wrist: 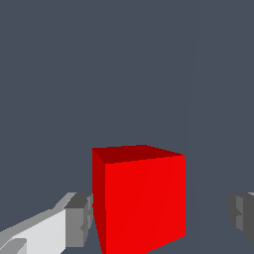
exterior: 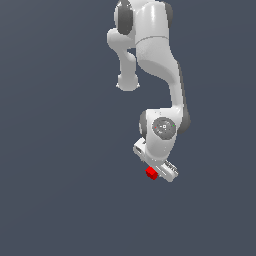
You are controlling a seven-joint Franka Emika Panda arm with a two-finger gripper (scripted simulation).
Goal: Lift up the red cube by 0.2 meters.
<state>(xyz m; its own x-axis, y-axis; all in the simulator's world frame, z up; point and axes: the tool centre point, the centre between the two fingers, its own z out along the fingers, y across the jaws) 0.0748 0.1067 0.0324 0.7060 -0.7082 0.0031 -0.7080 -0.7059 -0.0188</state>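
The red cube (wrist: pixel 141 198) sits between the fingers (wrist: pixel 79 218) of the gripper (wrist: pixel 161 216), nearer one finger. The gripper is open wide and holds nothing. Closing comes before lifting.

Bright red cube (wrist: pixel 141 198), white arm (exterior: pixel 155 60), grey pads (wrist: pixel 79 218)

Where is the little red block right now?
In the exterior view the red cube sits below centre, right under the arm's tool. The wrist view shows it between the open fingers, nearer one.
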